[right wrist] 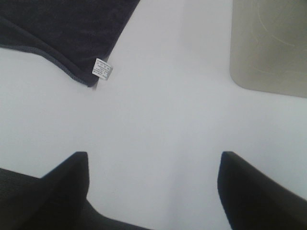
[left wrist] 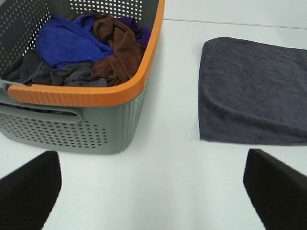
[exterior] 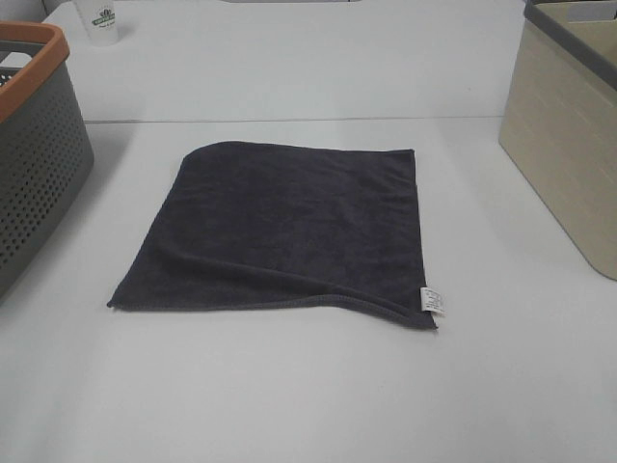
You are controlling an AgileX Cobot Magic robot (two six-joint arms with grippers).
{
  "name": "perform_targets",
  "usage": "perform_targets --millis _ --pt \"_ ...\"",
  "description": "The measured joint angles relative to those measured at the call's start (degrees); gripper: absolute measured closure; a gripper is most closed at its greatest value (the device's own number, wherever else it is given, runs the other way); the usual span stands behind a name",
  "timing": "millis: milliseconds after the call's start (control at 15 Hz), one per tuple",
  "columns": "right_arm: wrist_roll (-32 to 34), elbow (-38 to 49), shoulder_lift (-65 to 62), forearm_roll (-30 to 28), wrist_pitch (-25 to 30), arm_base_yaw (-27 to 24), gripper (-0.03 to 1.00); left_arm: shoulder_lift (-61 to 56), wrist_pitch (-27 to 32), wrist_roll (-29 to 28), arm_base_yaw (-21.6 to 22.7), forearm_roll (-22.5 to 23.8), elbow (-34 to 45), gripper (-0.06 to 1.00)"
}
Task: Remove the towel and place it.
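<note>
The dark charcoal-grey towel [exterior: 284, 227] lies flat on the white table [exterior: 308, 395], with a small white tag [exterior: 431, 300] at its near right corner. It also shows in the left wrist view [left wrist: 252, 91] and in the right wrist view [right wrist: 62, 33], where the tag [right wrist: 102, 68] is plain. Neither arm shows in the exterior high view. My left gripper [left wrist: 153, 189] is open and empty above bare table, between the basket and the towel. My right gripper [right wrist: 153, 184] is open and empty above bare table, apart from the towel's tagged corner.
A grey perforated basket with an orange rim [exterior: 29, 48] stands at the left; in the left wrist view it [left wrist: 96, 93] holds several crumpled cloths [left wrist: 72, 43]. A beige bin [exterior: 569, 135] stands at the right and shows in the right wrist view [right wrist: 268, 43]. A white cup [exterior: 101, 21] stands far back left.
</note>
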Motion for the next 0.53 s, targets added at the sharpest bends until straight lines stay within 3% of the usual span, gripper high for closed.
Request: perform_targets --millis 533 --pt "0.0 3.2 -11.1 0.0 1.7 0.0 0.23 -11.3 6.6 2.5 0.0 -2.9 5.1 0.0"
